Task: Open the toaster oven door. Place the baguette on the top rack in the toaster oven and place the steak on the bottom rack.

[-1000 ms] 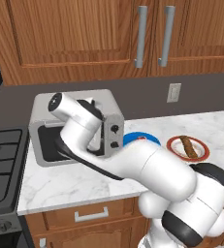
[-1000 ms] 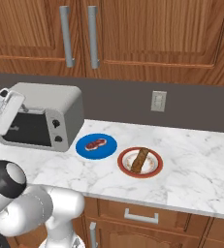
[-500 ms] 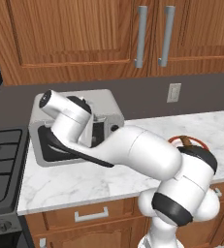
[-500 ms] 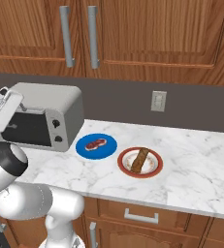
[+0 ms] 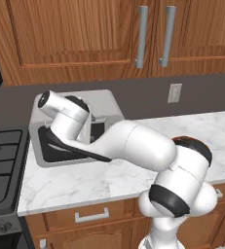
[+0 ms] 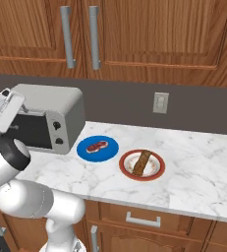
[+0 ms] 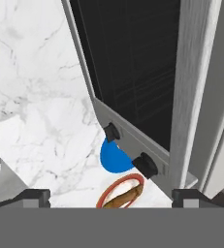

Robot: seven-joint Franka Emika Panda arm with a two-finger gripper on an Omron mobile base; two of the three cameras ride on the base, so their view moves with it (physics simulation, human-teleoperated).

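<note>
My tool hung open, gripping nothing, beside the toaster oven, whose door looked shut. The steak and baguette lay on separate plates on the surface.

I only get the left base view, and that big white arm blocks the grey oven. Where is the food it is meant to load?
Observer: The steak lies on a blue plate on the counter, just right of the toaster oven.
Operator: And the bread?
Observer: The baguette lies on a red-rimmed plate, right of the blue one.
Operator: Is the oven door open yet?
Observer: In the right base view the toaster oven door stands upright against the oven's front, so it looks shut.
</note>
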